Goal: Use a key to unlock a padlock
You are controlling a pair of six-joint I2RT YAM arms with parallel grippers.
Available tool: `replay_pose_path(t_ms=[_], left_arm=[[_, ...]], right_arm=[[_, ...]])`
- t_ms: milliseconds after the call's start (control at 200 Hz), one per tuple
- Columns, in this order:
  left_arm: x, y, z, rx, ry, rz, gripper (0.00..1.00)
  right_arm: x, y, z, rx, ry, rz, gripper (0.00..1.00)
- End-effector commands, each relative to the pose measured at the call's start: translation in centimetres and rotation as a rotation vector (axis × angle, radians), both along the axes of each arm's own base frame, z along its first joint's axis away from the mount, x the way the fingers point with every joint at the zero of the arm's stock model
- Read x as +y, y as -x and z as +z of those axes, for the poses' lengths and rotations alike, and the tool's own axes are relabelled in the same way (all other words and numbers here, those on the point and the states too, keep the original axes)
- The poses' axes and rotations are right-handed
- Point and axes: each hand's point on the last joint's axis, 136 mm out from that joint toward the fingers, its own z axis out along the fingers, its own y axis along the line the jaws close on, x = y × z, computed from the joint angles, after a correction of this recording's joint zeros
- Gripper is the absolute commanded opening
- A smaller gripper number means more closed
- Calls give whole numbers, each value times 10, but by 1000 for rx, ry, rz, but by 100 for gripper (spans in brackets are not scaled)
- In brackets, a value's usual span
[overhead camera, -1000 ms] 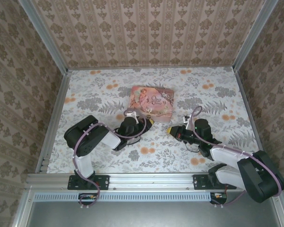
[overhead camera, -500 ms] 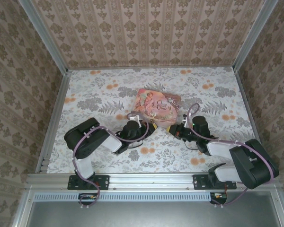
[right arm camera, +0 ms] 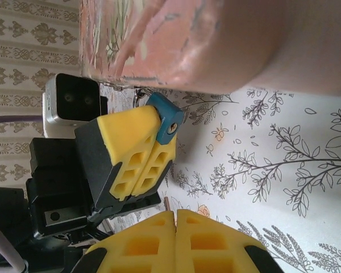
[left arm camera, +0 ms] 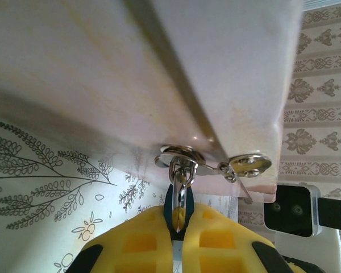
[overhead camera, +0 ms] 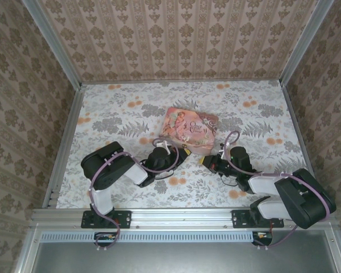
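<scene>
- The left pincer [overhead camera: 181, 152] was closed at the near edge of the pink tin [overhead camera: 191, 127], at the centre of the top view.
- At the bottom of the left wrist view, its yellow fingers [left arm camera: 131, 239] clamped the blue padlock [left arm camera: 175, 206].
- The padlock's silver shackle hooked through the tin's metal hasp [left arm camera: 216, 165], just above those fingers.
- In the right wrist view the padlock showed left of centre, pinched at the left pincer's tip, just beneath the tin.
- The right pincer [right arm camera: 176, 219] was fully closed at the bottom edge, over the floral desk [right arm camera: 284, 153].
- A thin dark sliver, perhaps the key [right arm camera: 167, 203], stood just above its tips. Whether it was gripped could not be told.
</scene>
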Motion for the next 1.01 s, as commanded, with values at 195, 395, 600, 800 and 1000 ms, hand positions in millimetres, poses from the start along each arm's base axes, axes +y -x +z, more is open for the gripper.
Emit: replay_pose_path(t_ms=[195, 395, 600, 800, 1000], left_arm=[[9, 10, 1, 11, -8, 0, 0], [7, 14, 9, 1, 3, -11, 0], [3, 15, 11, 1, 11, -15, 0], [4, 10, 9, 3, 16, 7, 0], [-3, 5, 14, 6, 53, 19, 0]], right_arm=[[0, -32, 26, -86, 21, 28, 0], [-6, -58, 13, -46, 32, 17, 0], [-3, -73, 13, -37, -29, 14, 0], [-5, -53, 21, -37, -62, 24, 0], [-14, -27, 24, -21, -64, -31, 0]])
